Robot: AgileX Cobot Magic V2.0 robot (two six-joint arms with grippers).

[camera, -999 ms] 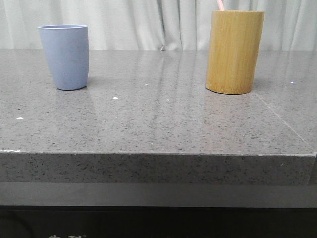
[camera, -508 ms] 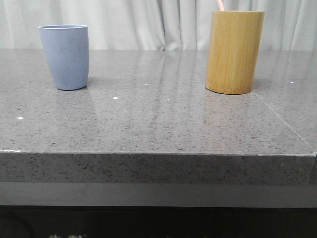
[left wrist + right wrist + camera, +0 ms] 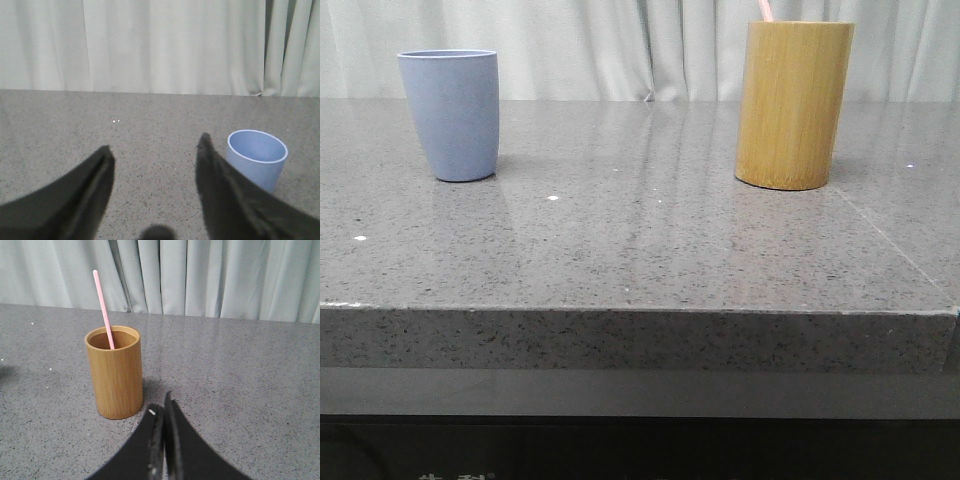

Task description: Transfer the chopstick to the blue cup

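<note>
Item 1. Blue cup [image 3: 450, 114], count: one. Matte pale blue tumbler tapering toward its base, upright on the left part of the table [image 3: 640, 250]. The left wrist view looks into its open mouth, which holds nothing visible.

Item 2. Table, count: one. Grey speckled stone top with a thick front edge; a few small white specks lie on the surface between the two vessels.

Item 3. Bamboo holder [image 3: 793, 104], count: one. Tan cylinder, taller than the blue cup, upright on the right part of the table, well apart from the cup.

Item 4. Chopstick [image 3: 104, 308], count: one. Thin pale pink stick standing tilted inside the bamboo holder, its upper length rising above the rim; in the front view just its tip [image 3: 765, 10] clears the holder.

Item 5. Curtain [image 3: 620, 45], count: one. Pale pleated fabric behind the table.

Item 6. Left gripper [image 3: 154, 152], count: one. Dark fingers spread wide, nothing between them, over bare tabletop, the blue cup just beside one finger.

Item 7. Right gripper [image 3: 162, 407], count: one. Fingers pressed together, grasping nothing, near the bamboo holder.
</note>
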